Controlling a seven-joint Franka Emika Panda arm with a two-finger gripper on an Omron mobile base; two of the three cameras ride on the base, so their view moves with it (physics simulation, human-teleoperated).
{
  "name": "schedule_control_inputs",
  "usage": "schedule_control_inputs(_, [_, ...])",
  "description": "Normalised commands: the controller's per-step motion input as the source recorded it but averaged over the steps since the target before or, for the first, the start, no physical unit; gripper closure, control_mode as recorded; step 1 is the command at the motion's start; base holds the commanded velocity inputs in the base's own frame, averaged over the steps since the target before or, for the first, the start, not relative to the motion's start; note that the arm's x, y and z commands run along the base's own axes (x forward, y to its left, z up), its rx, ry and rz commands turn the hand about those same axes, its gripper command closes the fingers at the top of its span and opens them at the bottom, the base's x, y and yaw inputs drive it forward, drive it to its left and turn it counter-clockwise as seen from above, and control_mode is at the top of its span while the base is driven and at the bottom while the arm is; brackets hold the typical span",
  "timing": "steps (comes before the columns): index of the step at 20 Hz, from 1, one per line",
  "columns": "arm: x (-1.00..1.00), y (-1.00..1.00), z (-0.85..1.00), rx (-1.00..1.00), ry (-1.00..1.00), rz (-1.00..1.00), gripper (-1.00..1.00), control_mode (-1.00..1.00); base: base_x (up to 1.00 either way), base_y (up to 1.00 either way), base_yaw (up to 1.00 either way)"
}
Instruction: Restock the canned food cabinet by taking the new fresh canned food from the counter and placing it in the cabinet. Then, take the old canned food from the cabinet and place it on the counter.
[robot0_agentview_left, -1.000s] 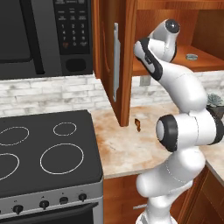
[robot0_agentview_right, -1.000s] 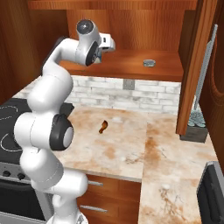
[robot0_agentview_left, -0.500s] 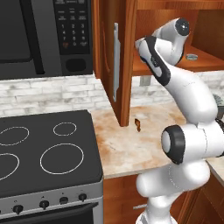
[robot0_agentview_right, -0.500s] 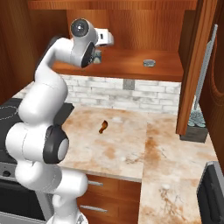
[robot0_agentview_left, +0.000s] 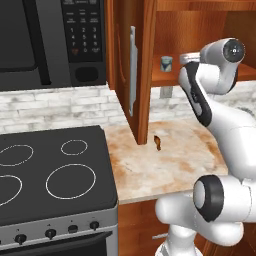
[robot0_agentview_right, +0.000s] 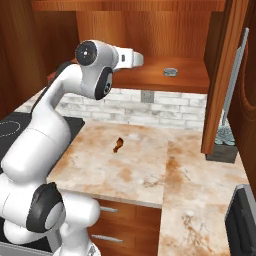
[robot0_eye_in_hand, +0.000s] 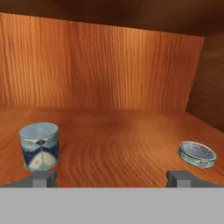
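The blue-grey can (robot0_eye_in_hand: 39, 145) stands upright on the cabinet shelf (robot0_eye_in_hand: 118, 131), on the left in the hand view; the can (robot0_agentview_left: 166, 64) also shows behind the door edge. The flat grey tin (robot0_eye_in_hand: 197, 154) lies on the same shelf to the right, and the tin (robot0_agentview_right: 170, 72) is apart from the hand. My gripper (robot0_eye_in_hand: 112, 179) is open at the shelf's front, between the two cans, with nothing between its fingertips (robot0_eye_in_hand: 43, 178). From the side, the gripper (robot0_agentview_right: 139, 59) is level with the shelf. The beige marbled counter (robot0_agentview_left: 165, 165) lies below.
The cabinet's open left door with its silver handle (robot0_agentview_left: 132, 70) hangs beside the arm, and another door (robot0_agentview_right: 227, 75) stands open on the right. A small brown object (robot0_agentview_right: 118, 145) lies on the counter. The black stove (robot0_agentview_left: 50, 175) and microwave (robot0_agentview_left: 50, 40) are to the left.
The arm's upper joint has swung right and lower. The hand has shifted a little along the shelf front. The blue-grey can now stands uncovered on the shelf.
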Motion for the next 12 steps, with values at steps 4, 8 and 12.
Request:
schedule_control_inputs(4, [-0.18, -0.93, 0.13, 0.08, 0.19, -0.26, -1.00, -1.00, 0.00, 0.00, 0.00])
schedule_control_inputs(8, [0.02, -0.52, 0.00, 0.02, 0.11, -0.09, -1.00, -1.00, 0.00, 0.00, 0.00])
schedule_control_inputs(12, [0.18, -0.29, -0.09, 0.02, 0.07, -0.01, -1.00, -1.00, 0.00, 0.00, 0.00])
